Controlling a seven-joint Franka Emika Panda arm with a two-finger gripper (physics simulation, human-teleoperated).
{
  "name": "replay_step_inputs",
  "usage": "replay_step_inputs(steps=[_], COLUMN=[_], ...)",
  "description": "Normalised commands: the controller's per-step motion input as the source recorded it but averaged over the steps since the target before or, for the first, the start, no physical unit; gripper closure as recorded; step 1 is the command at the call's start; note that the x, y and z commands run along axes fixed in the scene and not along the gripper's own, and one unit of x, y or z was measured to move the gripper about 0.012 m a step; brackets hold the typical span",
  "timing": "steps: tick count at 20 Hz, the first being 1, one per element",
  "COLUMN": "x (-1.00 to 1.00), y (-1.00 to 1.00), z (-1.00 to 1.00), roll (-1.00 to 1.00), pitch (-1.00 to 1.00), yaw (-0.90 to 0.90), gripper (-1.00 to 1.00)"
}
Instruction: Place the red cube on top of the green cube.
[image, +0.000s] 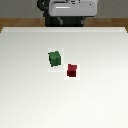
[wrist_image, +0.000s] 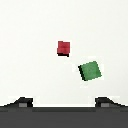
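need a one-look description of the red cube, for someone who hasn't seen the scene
On the white table, two small cubes sit near the middle, close together but apart. The red cube is the one toward the exterior view's right, slightly nearer that camera. It is dark red and a bit smaller than the green cube.

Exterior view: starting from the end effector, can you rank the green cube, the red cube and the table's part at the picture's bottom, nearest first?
1. Green cube, middle, exterior view's left.
2. Red cube, beside it, rightward.
3. Table's bottom part, farthest.
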Motion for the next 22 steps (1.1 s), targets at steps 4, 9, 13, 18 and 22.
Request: replay_step_inputs(steps=[4,9,13,18,22], x=[0.00,0.00,0.75,0.60,0.75], y=[0.00,0.00,0.00,0.00,0.00], z=[-0.75,-0.40,0.00,0.00,0.00], roll=[0.00,0.00,0.00,0.00,0.00], pitch=[0.00,0.00,0.00,0.00,0.00], yaw=[0.00,0.00,0.00,0.00,0.00], gripper=[-1.00,-1.00,-1.00,-1.00,-1.00])
